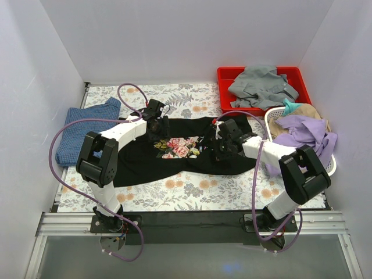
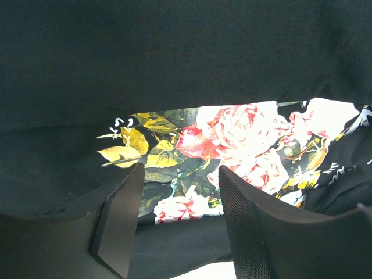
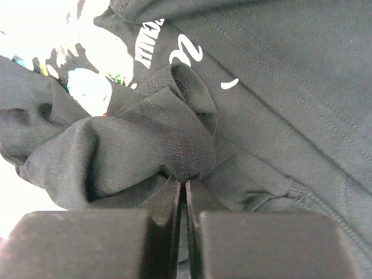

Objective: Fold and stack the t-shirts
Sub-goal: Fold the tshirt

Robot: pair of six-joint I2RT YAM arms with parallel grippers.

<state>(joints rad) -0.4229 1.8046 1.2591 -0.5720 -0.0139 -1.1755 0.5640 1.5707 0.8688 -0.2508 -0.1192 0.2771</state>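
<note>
A red plastic bin point(image 1: 228, 72), rectangular with a raised rim, sat at the far right of the table and held one crumpled grey garment point(image 1: 261, 86). Just in front of it stood a round white basket point(image 1: 269, 118) with slotted walls. It was heaped with a lavender garment point(image 1: 302, 135) that spilled over its near side, a tan cloth point(image 1: 311, 110) and a scrap of teal cloth point(image 1: 289, 107).

The black t-shirt point(image 1: 145, 164) lay spread across the middle of the floral table cover point(image 1: 192, 187), its soft knit rumpled and partly folded over itself. Its rose print point(image 1: 180, 146) of pink blooms and yellow leaves faced up at the centre. The mottled blue t-shirt point(image 1: 81, 131) lay in a loose, flattish heap at the left edge of the table, well apart from the bins.

The left gripper point(image 1: 157, 125) was low over the left end of the shirt's rose print. In its wrist view the dark fingers stood apart point(image 2: 180, 174), with nothing between them but the print point(image 2: 244, 139) below.

The right gripper point(image 1: 221, 145) was at the shirt's right side. Its wrist view showed the two flat fingers point(image 3: 185, 186) pressed nearly together on a bunched, stitched fold of the black t-shirt point(image 3: 174, 145), beside the white script lettering point(image 3: 186, 49).
</note>
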